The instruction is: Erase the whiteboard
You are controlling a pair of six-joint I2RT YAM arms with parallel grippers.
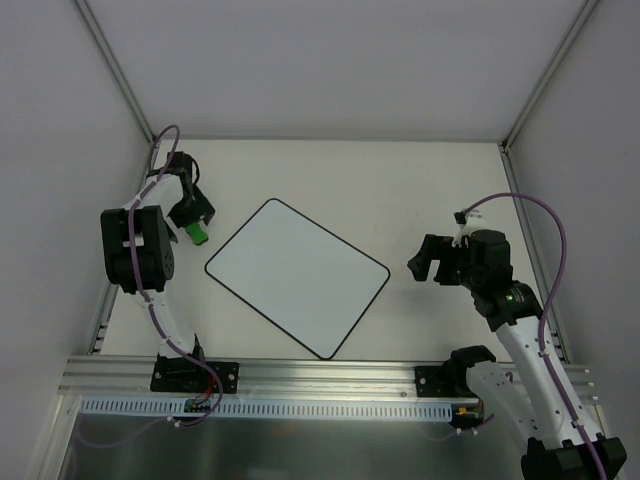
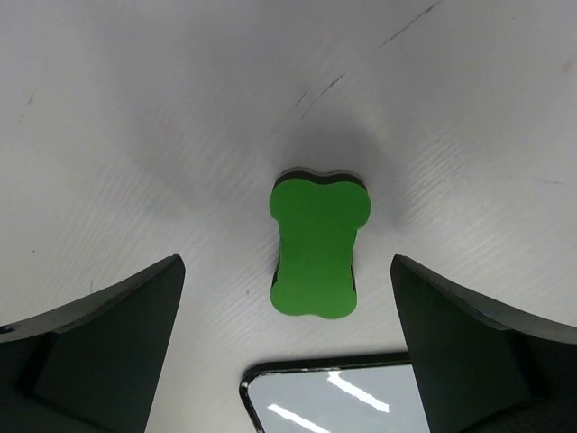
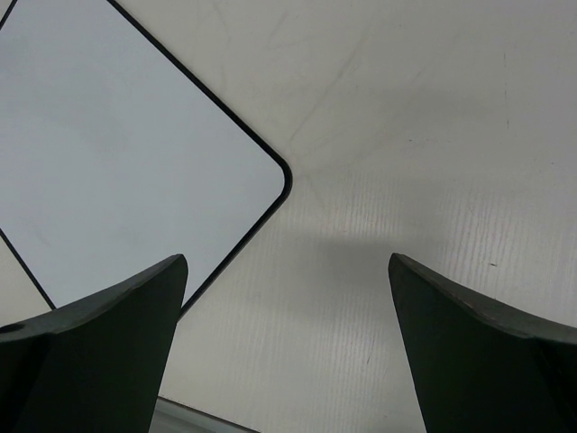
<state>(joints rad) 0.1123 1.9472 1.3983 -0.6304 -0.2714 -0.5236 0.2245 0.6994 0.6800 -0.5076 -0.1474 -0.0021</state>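
Note:
The whiteboard (image 1: 297, 276) lies flat and turned diagonally in the middle of the table, and its white surface looks blank. A small green bone-shaped eraser (image 1: 196, 234) lies on the table just off the board's left corner. My left gripper (image 1: 190, 214) hovers over it, open. In the left wrist view the eraser (image 2: 317, 245) rests free on the table between and beyond the spread fingers of that gripper (image 2: 286, 263), with the board's corner (image 2: 343, 401) below it. My right gripper (image 1: 425, 262) stands open and holds nothing, to the right of the board. The right wrist view shows the board's corner (image 3: 117, 153) ahead of that gripper (image 3: 287, 262).
White walls with metal frame posts (image 1: 118, 72) close in the table on three sides. An aluminium rail (image 1: 320, 375) with the arm bases runs along the near edge. Bare table (image 1: 400, 190) lies behind the board and to its right.

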